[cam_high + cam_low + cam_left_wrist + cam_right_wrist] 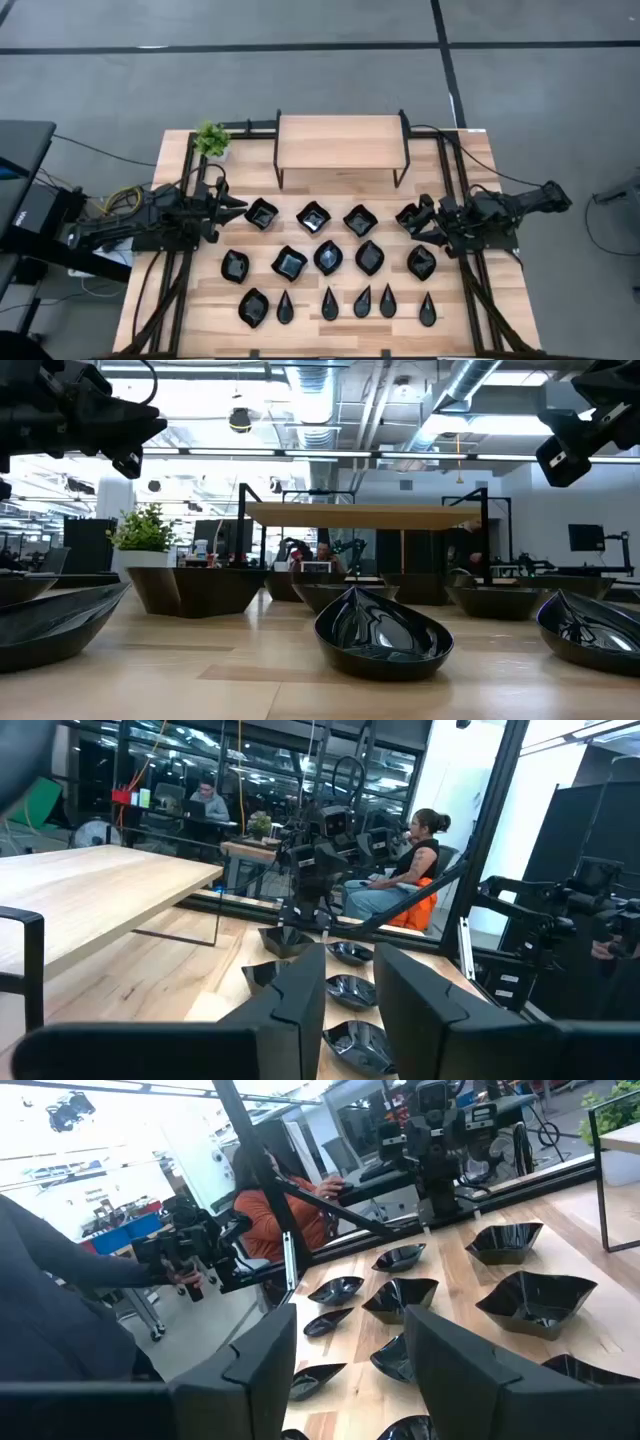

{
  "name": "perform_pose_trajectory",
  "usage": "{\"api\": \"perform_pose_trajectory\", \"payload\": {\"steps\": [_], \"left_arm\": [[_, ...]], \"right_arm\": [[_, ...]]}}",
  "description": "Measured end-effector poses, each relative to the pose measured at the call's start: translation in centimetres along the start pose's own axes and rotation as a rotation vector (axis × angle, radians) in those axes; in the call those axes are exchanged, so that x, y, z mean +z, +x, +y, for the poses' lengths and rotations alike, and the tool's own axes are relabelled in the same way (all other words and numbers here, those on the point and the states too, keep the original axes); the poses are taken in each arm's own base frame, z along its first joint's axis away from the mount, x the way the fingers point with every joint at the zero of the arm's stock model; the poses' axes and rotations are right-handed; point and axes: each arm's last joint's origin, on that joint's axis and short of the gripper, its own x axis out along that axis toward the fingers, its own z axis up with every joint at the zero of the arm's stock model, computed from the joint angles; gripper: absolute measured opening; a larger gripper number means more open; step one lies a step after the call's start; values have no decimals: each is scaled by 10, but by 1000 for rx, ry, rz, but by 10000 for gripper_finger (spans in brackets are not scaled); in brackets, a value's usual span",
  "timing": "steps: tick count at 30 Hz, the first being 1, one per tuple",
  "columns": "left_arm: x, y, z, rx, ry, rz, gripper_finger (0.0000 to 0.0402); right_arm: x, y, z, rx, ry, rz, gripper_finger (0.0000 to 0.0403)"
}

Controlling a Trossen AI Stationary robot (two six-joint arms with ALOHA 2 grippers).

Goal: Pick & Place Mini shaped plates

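Several glossy black mini shaped plates (313,217) rest on their bases on the wooden table (180,320) in three rows: wavy squares in the far row, leaf-like ones (369,257) in the middle, narrow teardrops (329,304) along the near row. My left gripper (238,209) hovers open beside the far row's left plate (262,213), fingers pointing toward the table's right. My right gripper (406,220) hovers open over the far row's right end, pointing left. Both grippers hang well above the table (110,425) (575,440). Nothing lies between either pair of fingers (300,1000) (450,1370).
A low wooden shelf (340,145) on black legs stands at the table's far middle, with a small green potted plant (211,138) at the far left. Black rails (190,190) run along both table sides. People sit (420,860) beyond the table in the room.
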Motion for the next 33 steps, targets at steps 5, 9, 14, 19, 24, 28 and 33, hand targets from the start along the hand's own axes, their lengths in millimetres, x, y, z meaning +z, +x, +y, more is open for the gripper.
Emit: {"api": "perform_pose_trajectory", "payload": {"steps": [5,9,14,19,24,28,33], "left_arm": [[0,0,0,0,0,0,90],[0,0,0,0,0,0,90],[0,0,0,-1,0,0,90],[1,0,0,-4,-53,-13,90],[2,0,-1,-24,-350,-18,90],[4,0,-7,-154,-389,10,90],[5,0,-15,-253,-412,15,90]], "right_arm": [[0,0,0,0,0,1,182],[0,0,0,-1,0,4,182],[0,0,0,-2,-1,4,182],[-1,0,0,-2,-1,5,182],[-1,0,0,-2,-1,5,182],[0,0,0,0,8,0,182],[0,0,0,0,59,0,182]]}}
